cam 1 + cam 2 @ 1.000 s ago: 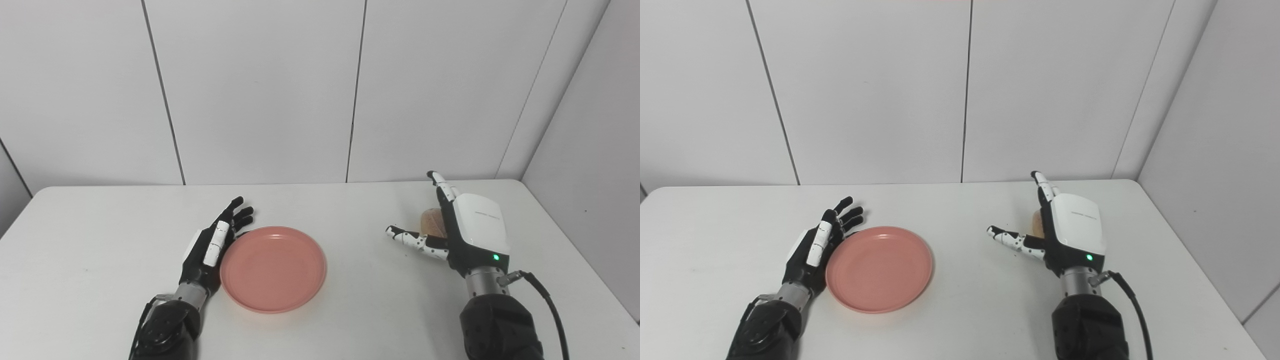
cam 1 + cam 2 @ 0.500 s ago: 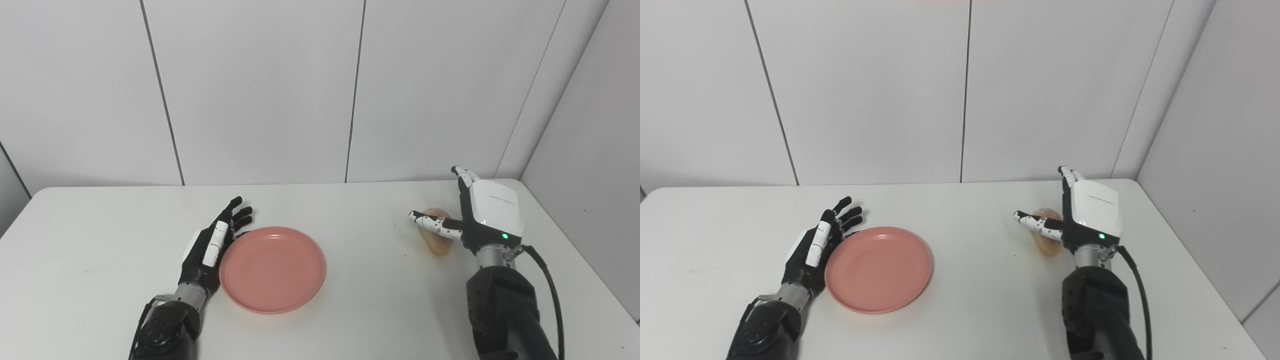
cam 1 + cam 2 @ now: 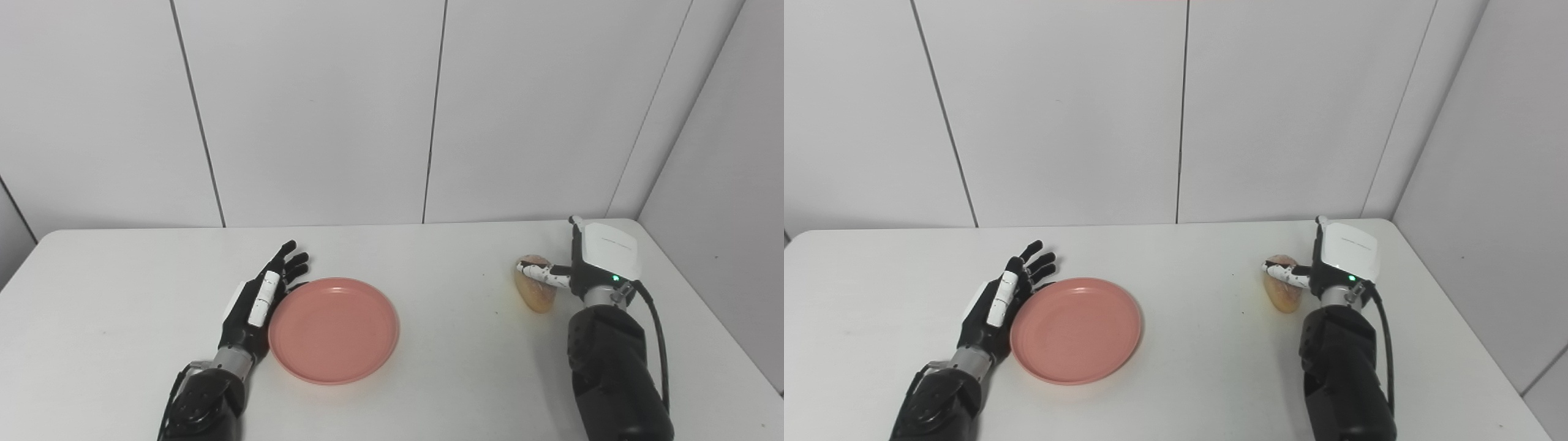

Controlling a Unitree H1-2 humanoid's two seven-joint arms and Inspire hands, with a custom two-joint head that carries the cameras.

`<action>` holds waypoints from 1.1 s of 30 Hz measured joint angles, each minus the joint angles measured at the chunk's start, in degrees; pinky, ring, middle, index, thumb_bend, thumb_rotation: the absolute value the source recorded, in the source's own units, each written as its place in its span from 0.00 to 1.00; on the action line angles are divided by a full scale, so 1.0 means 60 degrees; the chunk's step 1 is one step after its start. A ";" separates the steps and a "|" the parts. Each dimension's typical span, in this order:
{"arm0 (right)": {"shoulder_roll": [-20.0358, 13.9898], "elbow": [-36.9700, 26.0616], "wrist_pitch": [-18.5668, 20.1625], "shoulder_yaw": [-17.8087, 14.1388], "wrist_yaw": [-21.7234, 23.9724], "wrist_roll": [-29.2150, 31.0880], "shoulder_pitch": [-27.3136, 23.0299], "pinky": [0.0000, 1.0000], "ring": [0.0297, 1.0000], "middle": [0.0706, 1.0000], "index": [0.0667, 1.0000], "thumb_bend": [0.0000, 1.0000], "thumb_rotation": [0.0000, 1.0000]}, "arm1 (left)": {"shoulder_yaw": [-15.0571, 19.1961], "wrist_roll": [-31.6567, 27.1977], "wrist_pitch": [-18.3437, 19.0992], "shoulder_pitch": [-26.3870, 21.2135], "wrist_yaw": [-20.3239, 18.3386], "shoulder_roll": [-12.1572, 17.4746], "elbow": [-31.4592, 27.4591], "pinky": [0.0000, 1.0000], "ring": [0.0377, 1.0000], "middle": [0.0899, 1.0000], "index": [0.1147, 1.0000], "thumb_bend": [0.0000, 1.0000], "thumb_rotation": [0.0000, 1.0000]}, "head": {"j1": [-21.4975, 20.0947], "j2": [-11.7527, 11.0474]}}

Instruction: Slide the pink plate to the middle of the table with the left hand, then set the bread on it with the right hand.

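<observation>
A pink plate [image 3: 334, 329] lies flat and bare on the white table [image 3: 453, 380], a little left of the middle. My left hand [image 3: 260, 300] rests open beside it, palm side against its left rim, fingers spread and pointing away. The bread [image 3: 536, 296], a small tan roll, lies on the table at the right. My right hand [image 3: 597, 257] hovers at the bread's right side, white back toward the camera. Its thumb [image 3: 539, 272] reaches across the top of the roll. Most of its fingers are hidden behind the hand's back; one straight fingertip shows above it.
White wall panels stand close behind the table's far edge [image 3: 392, 225], and a side wall [image 3: 723, 184] runs along the right. The right forearm [image 3: 612, 367] and its black cable lie over the table's right front.
My right hand moved right and away from me, then dropped beside the bread, bringing its thumb over the roll. Left hand and plate have not moved.
</observation>
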 measured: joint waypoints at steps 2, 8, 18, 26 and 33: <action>0.0007 0.0234 0.0000 -0.0012 -0.0004 -0.0001 -0.0045 0.38 0.54 0.68 0.85 0.95 0.66 | 0.0004 0.0000 0.0010 0.0001 0.0003 0.0000 -0.0010 0.80 0.89 0.87 0.89 0.88 0.88 | 0.0000 0.0000; 0.0012 0.0772 0.0000 0.0059 -0.0077 0.0188 -0.0054 0.36 0.50 0.65 0.84 0.95 0.67 | 0.0005 0.0002 0.0014 0.0002 0.0013 -0.0002 -0.0008 0.79 0.89 0.86 0.89 0.88 0.88 | 0.0044 -0.0044; 0.0190 0.0763 0.0000 0.0108 0.0176 0.0777 -0.0052 0.36 0.51 0.67 0.86 0.96 0.70 | 0.0000 0.0005 0.0019 0.0007 0.0021 -0.0004 -0.0025 0.81 0.91 0.87 0.90 0.89 0.88 | 0.0088 -0.0029; 0.0192 0.0781 0.0001 0.0236 0.0107 0.1140 -0.0051 0.29 0.39 0.53 0.84 0.94 0.67 | -0.0006 0.0027 0.0020 0.0014 0.0034 -0.0011 -0.0040 0.80 0.90 0.87 0.89 0.89 0.88 | 0.0117 0.0000; 0.0133 0.1039 0.0001 0.0465 -0.0305 0.1453 -0.0052 0.29 0.39 0.50 0.78 0.93 0.65 | -0.0008 0.0027 0.0022 0.0028 0.0095 -0.0019 -0.0066 0.80 0.89 0.87 0.89 0.89 0.88 | 0.0117 0.0029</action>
